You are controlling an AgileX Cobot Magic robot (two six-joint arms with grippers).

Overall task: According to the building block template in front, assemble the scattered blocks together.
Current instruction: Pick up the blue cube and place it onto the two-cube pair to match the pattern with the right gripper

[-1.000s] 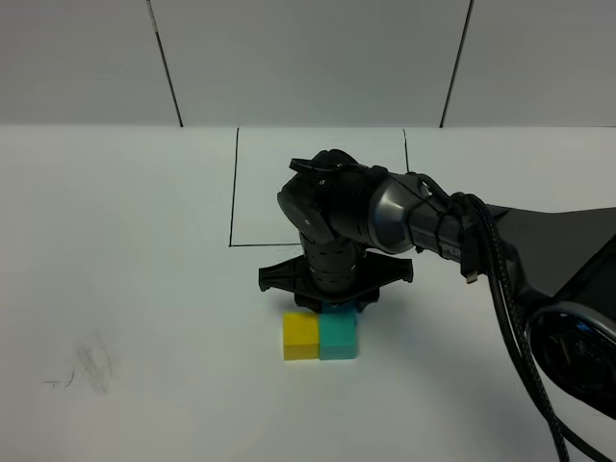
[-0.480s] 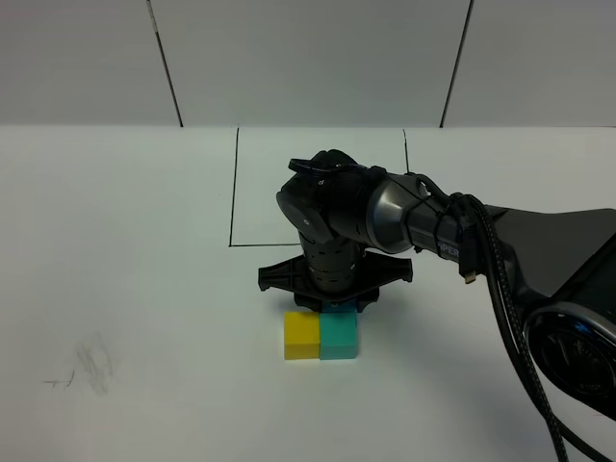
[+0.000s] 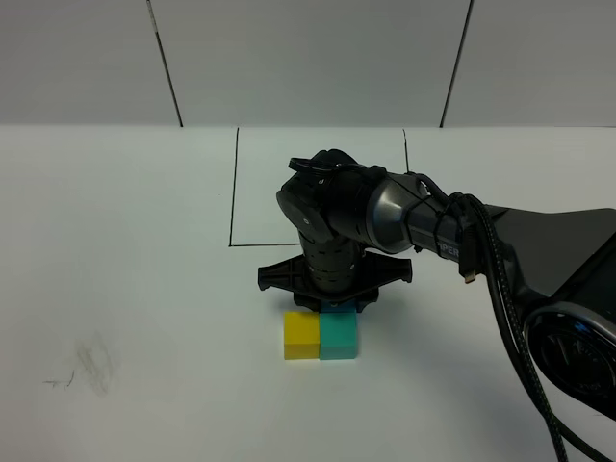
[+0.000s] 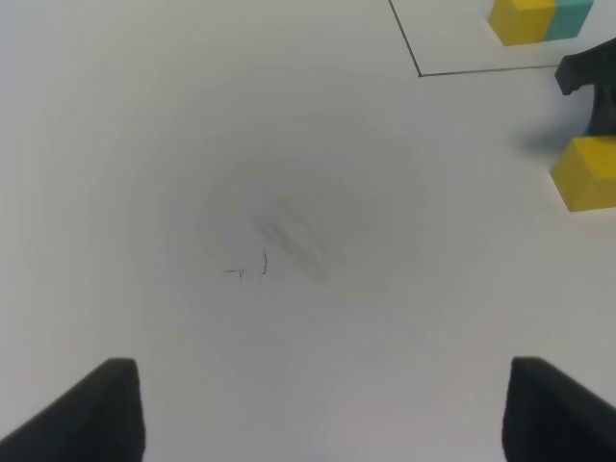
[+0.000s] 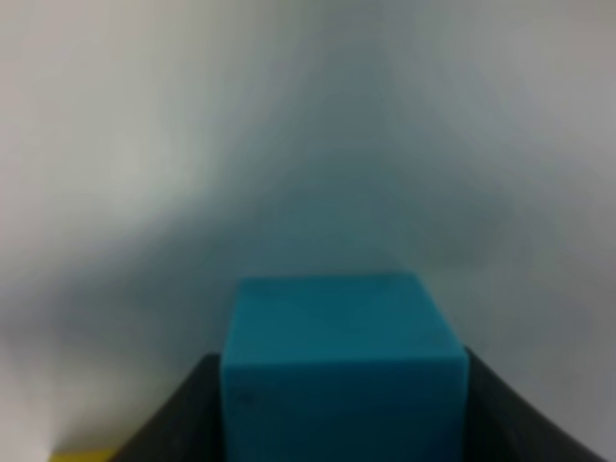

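Exterior high view, nearest us: a yellow cube (image 3: pixel 300 336) and a teal cube (image 3: pixel 338 337) sit side by side and touching on the white desk (image 3: pixel 135 289), yellow on the left. Just behind and above them hangs the right claw (image 3: pixel 339 306), pointing straight down from a dark arm (image 3: pixel 462 236) that reaches in from the right. A sliver of blue shows under it, right over the teal cube. Farther back a thin black drawn rectangle (image 3: pixel 234 192) marks the desk, and the arm hides most of what lies within it.

From the right wrist we see a blue cube (image 5: pixel 342 371) filling the space between the two dark fingers (image 5: pixel 183 419), which press its sides: the right claw is closed on it, partly open to the cube's width. A trace of yellow shows at the frame's corner.

From the left wrist we see the left claw (image 4: pixel 322 414) spread wide and empty over bare desk with faint pencil scuffs (image 4: pixel 289 241). Beyond lies the yellow cube, and farther off the template (image 4: pixel 539 19), its yellow and teal cubes inside the black line.
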